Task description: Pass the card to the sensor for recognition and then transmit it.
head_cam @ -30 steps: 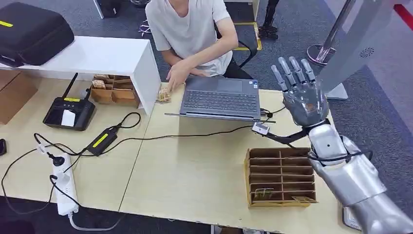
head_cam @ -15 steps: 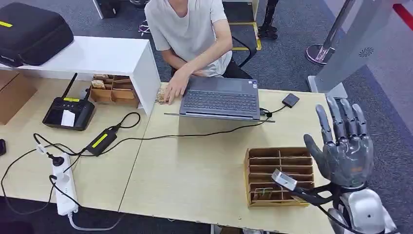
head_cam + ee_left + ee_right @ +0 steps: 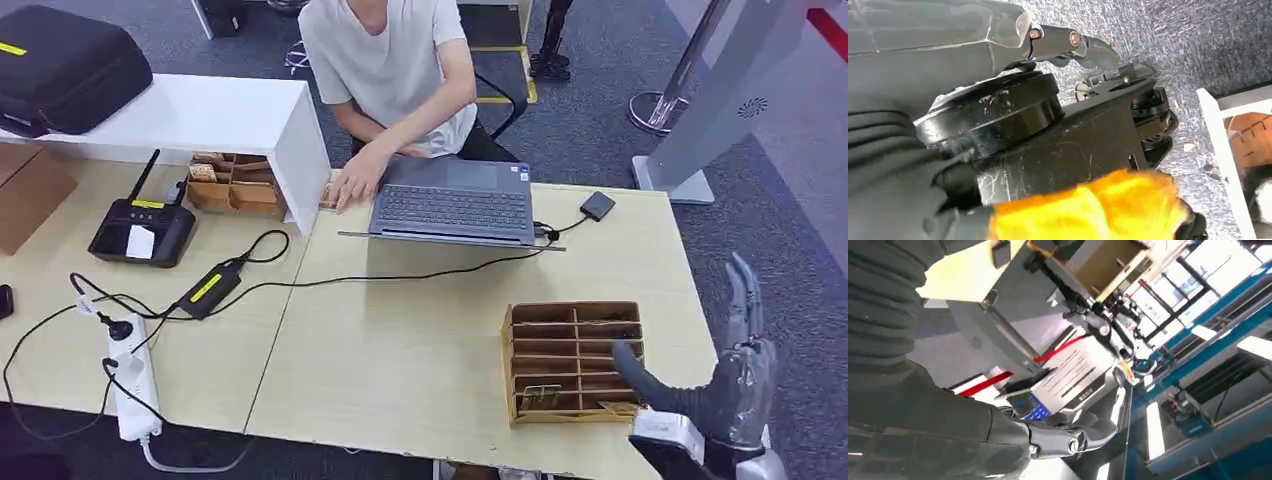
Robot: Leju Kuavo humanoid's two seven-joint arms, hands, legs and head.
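Hand status: my right hand (image 3: 735, 385) is held up off the table's (image 3: 400, 340) right front corner, fingers spread and upright, nothing in it. Thumb reaches toward the wooden slotted box (image 3: 572, 362). A card (image 3: 540, 397) stands in the box's front-left slot. Small black sensor (image 3: 597, 205) lies near the far right edge, cabled, beside the laptop (image 3: 452, 202). Left hand (image 3: 998, 55): open.

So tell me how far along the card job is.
Nothing looks done yet. The right hand hangs open beside the wooden card rack, holding nothing. Cards sit in the rack's near slots. Picking a card, presenting it at the black sensor near the laptop and passing it on all remain.
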